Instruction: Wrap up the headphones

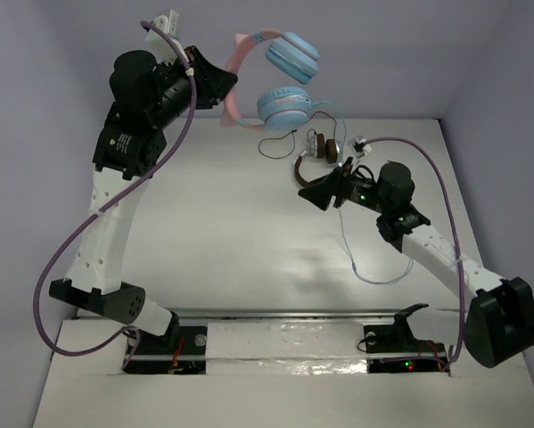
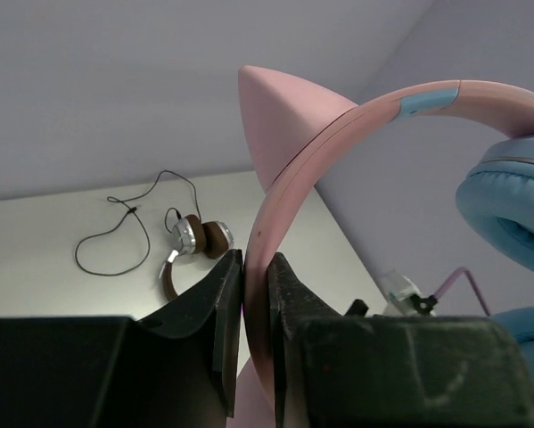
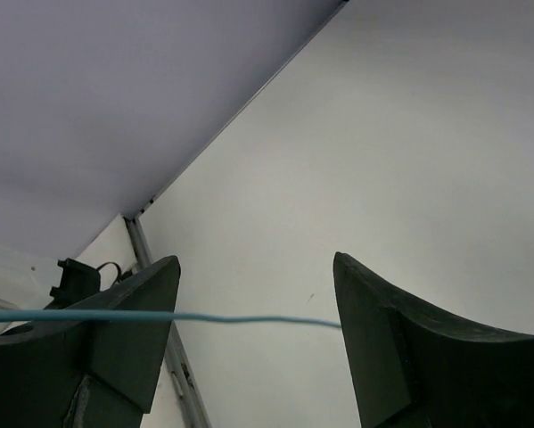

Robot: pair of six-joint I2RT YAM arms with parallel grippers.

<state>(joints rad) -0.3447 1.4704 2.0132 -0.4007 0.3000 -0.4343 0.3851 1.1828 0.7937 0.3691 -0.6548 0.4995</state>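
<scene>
The headphones [image 1: 284, 105] have a pink cat-ear headband [image 1: 238, 61] and light blue ear cups, and hang in the air at the back. My left gripper [image 1: 229, 93] is shut on the headband; in the left wrist view [image 2: 256, 260] the pink band [image 2: 338, 125] sits pinched between the jaws, with an ear cup [image 2: 507, 205] at right. The thin light blue cable [image 1: 341, 223] drops from the cups to the table. My right gripper [image 1: 311, 194] is open above the table. In the right wrist view [image 3: 256, 267] the cable [image 3: 240, 318] crosses the gap between the fingers.
Brown-and-silver headphones [image 1: 324, 152] with a black cable [image 1: 275, 147] lie at the back of the table, just behind the right gripper; they also show in the left wrist view [image 2: 195, 241]. A metal rail [image 1: 284, 316] runs along the near edge. Walls close in at back and right.
</scene>
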